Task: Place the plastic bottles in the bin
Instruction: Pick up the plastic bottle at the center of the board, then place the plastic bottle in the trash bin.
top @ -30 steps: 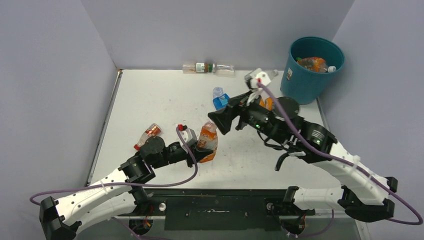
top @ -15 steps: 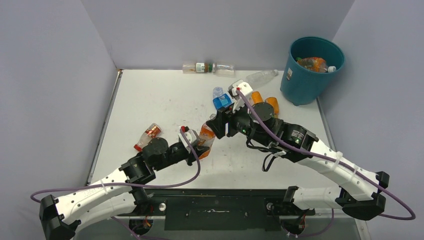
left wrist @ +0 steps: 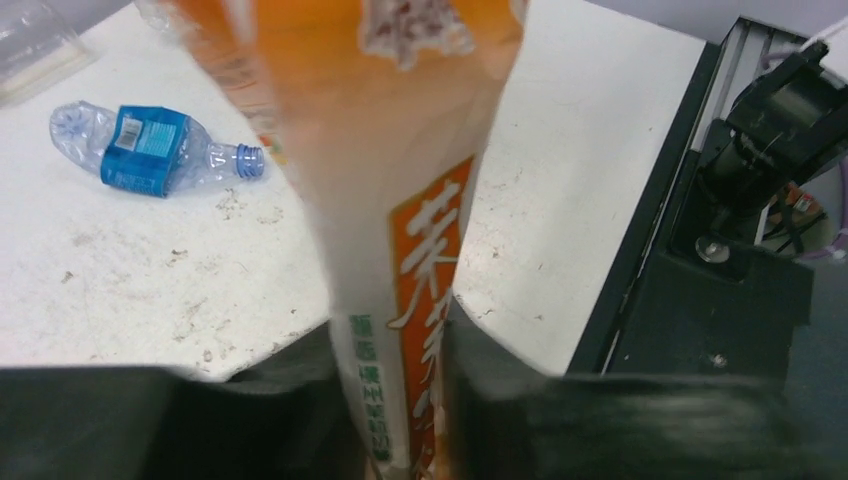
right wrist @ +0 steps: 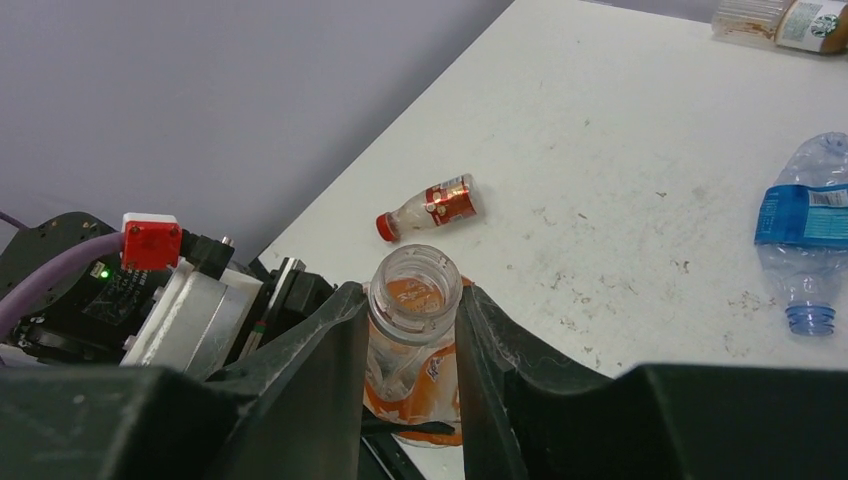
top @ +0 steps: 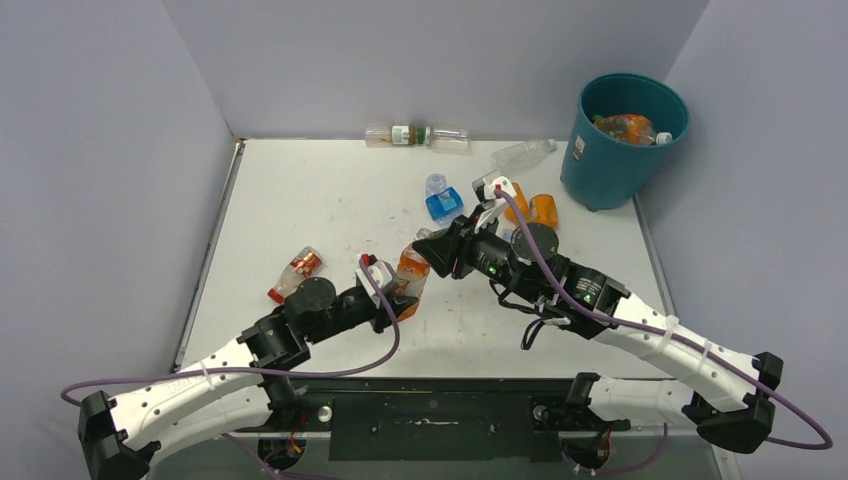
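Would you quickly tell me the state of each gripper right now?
Left gripper: closed on the body of the orange bottle.
Right gripper: closed around that bottle's open neck.

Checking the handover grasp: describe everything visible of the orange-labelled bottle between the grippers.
The orange-labelled bottle is clear plastic with an orange label bearing white characters, uncapped, mouth open. It stands roughly upright, leaning a little, near the middle of the table. The left gripper clamps its lower body; the right gripper pinches its neck. Its base is hidden.
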